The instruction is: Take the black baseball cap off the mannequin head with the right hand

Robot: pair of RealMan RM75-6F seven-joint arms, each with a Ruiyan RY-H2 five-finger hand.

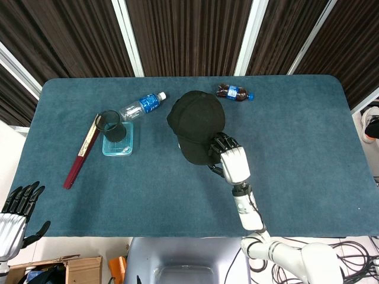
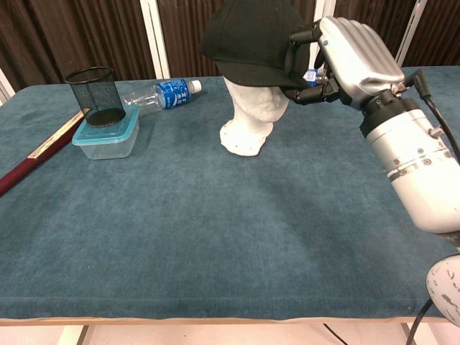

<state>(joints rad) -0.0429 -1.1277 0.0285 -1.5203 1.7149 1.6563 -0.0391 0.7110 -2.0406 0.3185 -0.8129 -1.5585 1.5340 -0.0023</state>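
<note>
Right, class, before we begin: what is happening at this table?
The robot's right hand has closed its fingers on the brim of the black baseball cap, which sits on the white mannequin head. The cap is not yet off. The left hand hangs open off the table's near left corner, holding nothing.

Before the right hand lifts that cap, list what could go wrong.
1. The right hand grips only the brim of the black cap; a grip that shallow may slip as the cap comes up.
2. The cap still sits on the white mannequin head, which stands free on the table. A sideways pull could tip it.
3. The dark bottle lies just behind; a backward swing might knock it.
</note>
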